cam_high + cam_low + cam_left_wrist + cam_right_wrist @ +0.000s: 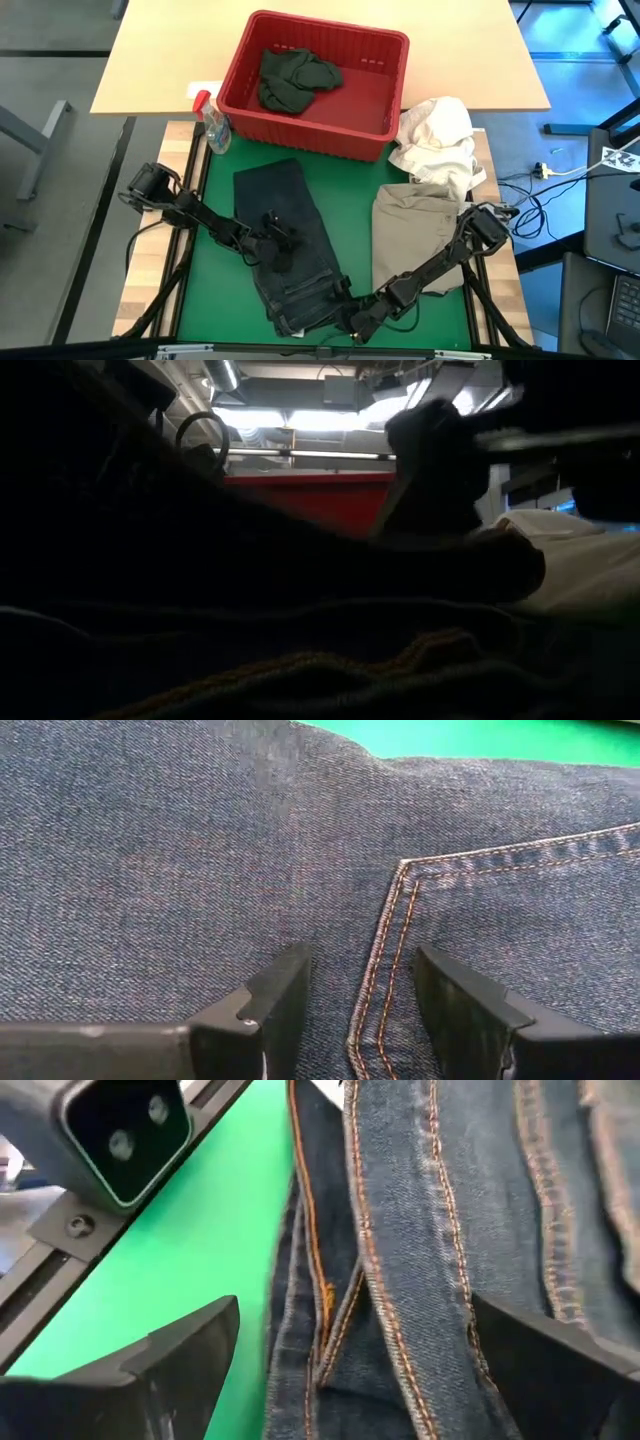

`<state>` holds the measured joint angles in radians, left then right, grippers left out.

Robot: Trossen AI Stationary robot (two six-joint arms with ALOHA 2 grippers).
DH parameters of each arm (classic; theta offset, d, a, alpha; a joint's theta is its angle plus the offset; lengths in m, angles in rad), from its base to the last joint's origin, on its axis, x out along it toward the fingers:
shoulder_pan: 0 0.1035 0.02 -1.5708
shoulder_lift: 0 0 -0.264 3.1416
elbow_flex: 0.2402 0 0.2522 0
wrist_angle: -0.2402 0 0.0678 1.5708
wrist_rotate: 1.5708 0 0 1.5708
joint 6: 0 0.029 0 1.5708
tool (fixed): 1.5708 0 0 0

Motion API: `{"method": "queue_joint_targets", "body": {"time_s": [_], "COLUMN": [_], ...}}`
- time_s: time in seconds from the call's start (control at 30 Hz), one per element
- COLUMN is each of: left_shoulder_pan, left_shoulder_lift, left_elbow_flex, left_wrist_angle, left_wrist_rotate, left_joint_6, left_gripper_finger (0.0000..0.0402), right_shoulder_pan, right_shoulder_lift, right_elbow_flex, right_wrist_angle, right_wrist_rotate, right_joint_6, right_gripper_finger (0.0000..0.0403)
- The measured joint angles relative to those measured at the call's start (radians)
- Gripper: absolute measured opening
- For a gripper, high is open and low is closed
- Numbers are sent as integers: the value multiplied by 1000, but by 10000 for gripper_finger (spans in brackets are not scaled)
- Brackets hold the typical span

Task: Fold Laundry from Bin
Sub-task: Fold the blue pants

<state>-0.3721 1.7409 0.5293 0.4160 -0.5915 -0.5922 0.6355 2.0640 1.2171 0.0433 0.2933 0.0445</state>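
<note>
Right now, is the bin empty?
No. In the high view a dark green garment lies bunched inside the red bin, toward its left half.

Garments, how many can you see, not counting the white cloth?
3: dark jeans lying flat on the green mat, a khaki-beige garment folded to their right, and a dark green garment bunched in the red bin. More may be hidden beneath it.
</note>
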Motion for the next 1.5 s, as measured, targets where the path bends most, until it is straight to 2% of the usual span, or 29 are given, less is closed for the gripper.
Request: {"method": "queue_joint_targets", "body": {"time_s": [0.07,0.23,0.4,0.53,0.77,0.97,1.2,1.5], "left_shoulder_pan": [0,0,0,0,0,0,0,0], "left_shoulder_lift": [0,0,1,1,2,2,2,2], "left_elbow_flex": [0,0,0,0,-1,-1,-1,-1], "left_wrist_angle": [3,5,10,15,24,26,28,29], "left_wrist_rotate": [1,6,6,3,-9,-12,-16,-19], "left_joint_6": [0,-3,-4,-1,0,0,0,2], "left_gripper_finger": [176,176,176,176,176,176,176,176], "right_shoulder_pan": [-2,-1,-1,-1,-14,-18,-41,-53], "right_shoulder_lift": [4,-9,-13,-1,51,57,61,62], "right_elbow_flex": [0,1,87,98,101,100,99,101], "right_wrist_angle": [3,-10,-147,-239,-236,-217,-216,-216], "right_wrist_rotate": [-29,-25,-32,-31,33,187,308,334], "right_joint_6": [23,46,139,161,119,20,-42,-74], "right_gripper_finger": [390,390,390,390,390,390,390,390]}}
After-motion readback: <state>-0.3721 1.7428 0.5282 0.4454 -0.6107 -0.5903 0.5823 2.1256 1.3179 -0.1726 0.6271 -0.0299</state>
